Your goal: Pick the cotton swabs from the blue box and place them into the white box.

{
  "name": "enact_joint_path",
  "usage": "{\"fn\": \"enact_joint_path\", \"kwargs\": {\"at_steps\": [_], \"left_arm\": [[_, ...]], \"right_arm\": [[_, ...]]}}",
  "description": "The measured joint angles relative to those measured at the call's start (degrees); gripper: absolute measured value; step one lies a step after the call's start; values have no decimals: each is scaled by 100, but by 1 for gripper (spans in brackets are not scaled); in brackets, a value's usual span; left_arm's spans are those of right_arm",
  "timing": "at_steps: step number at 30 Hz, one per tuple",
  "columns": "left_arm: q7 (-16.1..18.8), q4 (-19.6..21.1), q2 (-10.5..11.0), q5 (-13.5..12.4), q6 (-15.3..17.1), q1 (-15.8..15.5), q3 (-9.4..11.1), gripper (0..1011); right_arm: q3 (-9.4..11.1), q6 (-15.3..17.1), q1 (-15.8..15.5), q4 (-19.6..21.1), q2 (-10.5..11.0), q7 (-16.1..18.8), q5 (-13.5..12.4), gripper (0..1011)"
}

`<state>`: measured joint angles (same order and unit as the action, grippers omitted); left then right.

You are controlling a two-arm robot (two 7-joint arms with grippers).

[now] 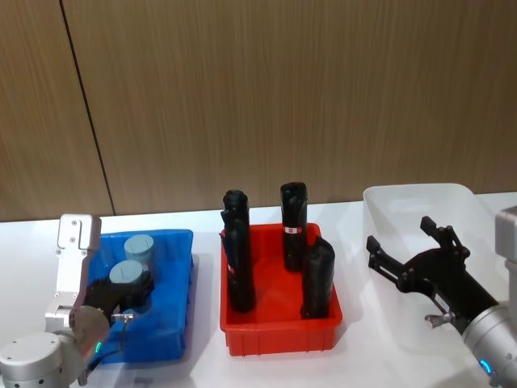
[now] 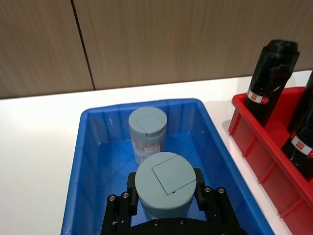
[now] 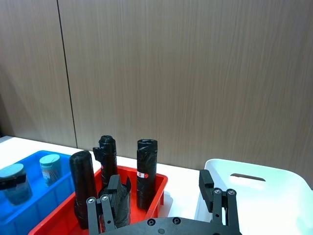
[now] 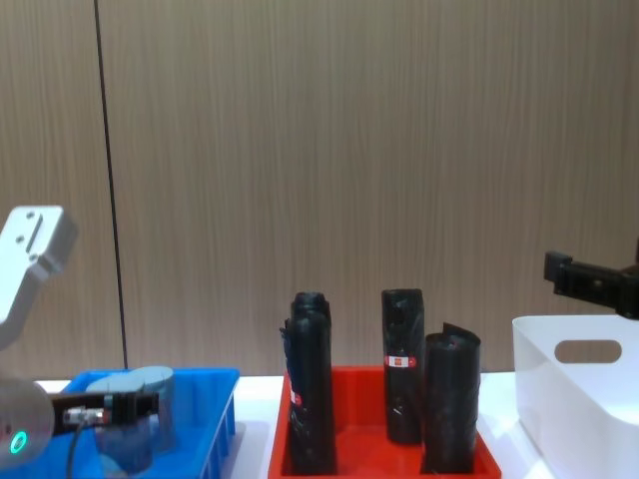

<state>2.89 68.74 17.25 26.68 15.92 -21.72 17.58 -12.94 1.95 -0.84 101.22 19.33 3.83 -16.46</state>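
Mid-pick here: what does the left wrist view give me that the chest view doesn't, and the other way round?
Left wrist view: the flat lid tops of the near swab jar, held between the left gripper's jaws, and of the far swab jar, standing free beyond it. Chest view: the white box and the right gripper above it. Shared: the blue box, both jars, the red tray and the black rolls.

- Your head camera looks down on the white bench [image 1: 206, 364], the bright blue shallow plastic bin [image 1: 174, 238] and the red plastic tray [image 1: 283, 335].
- Your chest camera sits low, side-on.
- Your left wrist camera sits close above that bin; both wrist cameras share the tray.
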Motion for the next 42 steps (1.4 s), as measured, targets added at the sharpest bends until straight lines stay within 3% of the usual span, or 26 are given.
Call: {"fn": "enact_joint_path", "kwargs": {"at_steps": [8, 16, 28, 42], "left_arm": [[-287, 352, 107, -191, -245, 94, -38, 660], [-800, 807, 269, -396, -372, 142, -112, 659], [-1824, 1217, 462, -474, -462, 104, -209, 660], [-3080, 1304, 549, -477, -464, -65, -218, 660]], "right_arm": [[0, 0, 0, 1, 0, 0, 0, 1002], [0, 0, 0, 0, 0, 0, 0, 1002], [0, 0, 0, 0, 0, 0, 0, 1002], [0, 0, 0, 0, 0, 0, 0, 1002]]}}
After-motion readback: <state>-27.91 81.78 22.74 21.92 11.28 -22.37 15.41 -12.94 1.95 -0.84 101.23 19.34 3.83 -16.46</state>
